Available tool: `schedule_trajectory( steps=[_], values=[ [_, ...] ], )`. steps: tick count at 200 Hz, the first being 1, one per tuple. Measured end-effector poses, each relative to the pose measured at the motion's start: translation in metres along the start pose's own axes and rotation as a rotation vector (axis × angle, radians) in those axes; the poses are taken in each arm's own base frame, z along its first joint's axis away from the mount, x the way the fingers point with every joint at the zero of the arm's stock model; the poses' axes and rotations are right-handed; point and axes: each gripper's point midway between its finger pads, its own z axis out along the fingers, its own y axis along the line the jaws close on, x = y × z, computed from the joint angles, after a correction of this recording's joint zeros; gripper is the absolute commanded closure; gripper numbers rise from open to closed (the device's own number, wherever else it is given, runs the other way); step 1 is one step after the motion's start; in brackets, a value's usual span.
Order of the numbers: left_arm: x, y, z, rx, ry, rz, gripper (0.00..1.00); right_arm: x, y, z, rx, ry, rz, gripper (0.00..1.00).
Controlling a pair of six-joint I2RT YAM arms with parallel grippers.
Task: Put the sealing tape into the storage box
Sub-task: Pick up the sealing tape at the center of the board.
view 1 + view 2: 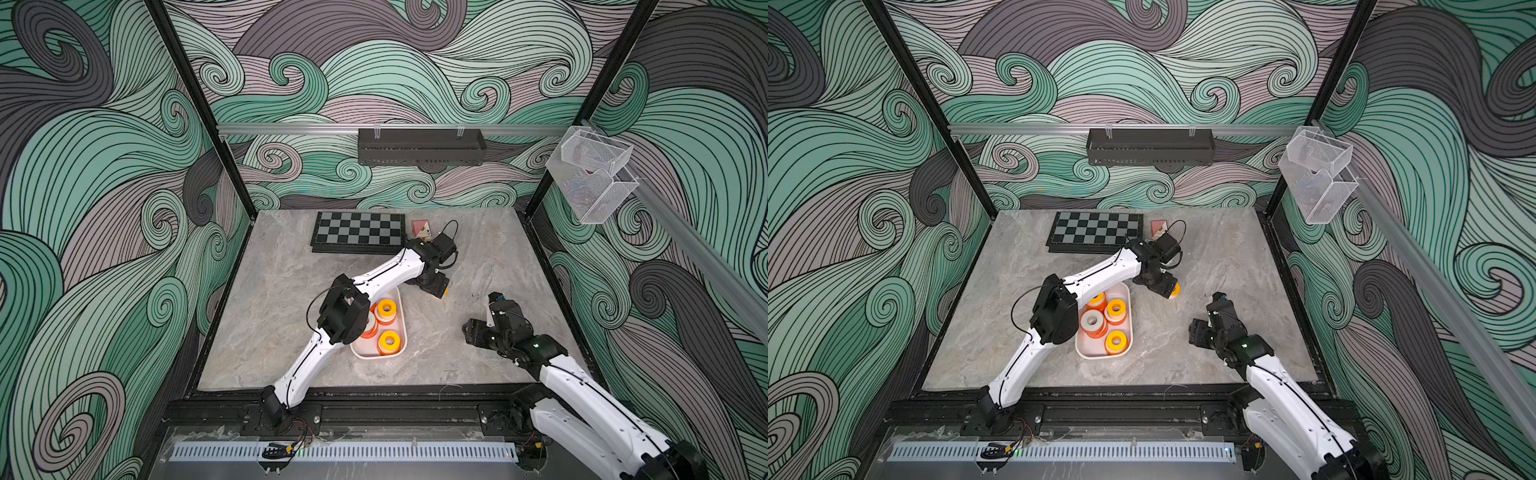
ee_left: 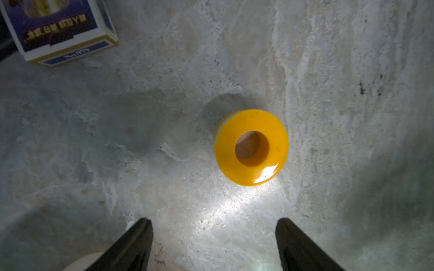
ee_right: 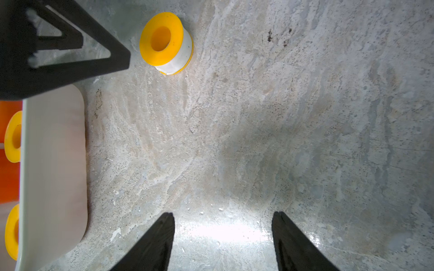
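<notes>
Now the left gripper (image 2: 213, 223) hangs open and empty, a yellow sealing tape roll (image 2: 252, 147) flat on the table (image 2: 328, 70) just ahead of its jaws. The right gripper (image 3: 223, 214) is open and empty too, with the storage box (image 3: 54, 164) off to its side. Likely the pick-up step: lower, straddle the roll, close.

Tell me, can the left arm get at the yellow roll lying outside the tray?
Probably yes: its open end effector hangs close above the roll, with bare table all around it.
</notes>
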Motion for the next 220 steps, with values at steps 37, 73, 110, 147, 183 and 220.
schedule_trajectory(
  steps=[37, 73, 110, 147, 183, 220],
  values=[
    [-0.019, -0.009, 0.015, 0.03, -0.045, 0.028, 0.13, -0.003, 0.002, -0.003, -0.014, -0.021, 0.0, 0.3],
    [-0.024, -0.015, 0.036, 0.049, -0.052, 0.042, 0.13, -0.002, 0.003, -0.001, -0.012, -0.012, -0.004, 0.29],
    [-0.024, -0.017, 0.052, 0.057, -0.049, 0.047, 0.14, 0.0, 0.002, 0.002, -0.003, 0.003, -0.005, 0.29],
    [-0.028, -0.019, 0.053, 0.062, -0.066, 0.058, 0.23, 0.0, 0.002, 0.002, -0.005, 0.001, -0.005, 0.29],
    [-0.028, -0.019, 0.053, 0.061, -0.066, 0.065, 0.35, 0.0, 0.003, 0.002, -0.006, 0.001, -0.007, 0.29],
    [-0.027, -0.017, 0.053, 0.05, -0.064, 0.067, 0.35, 0.0, 0.003, 0.001, -0.009, 0.0, -0.009, 0.29]
  ],
)
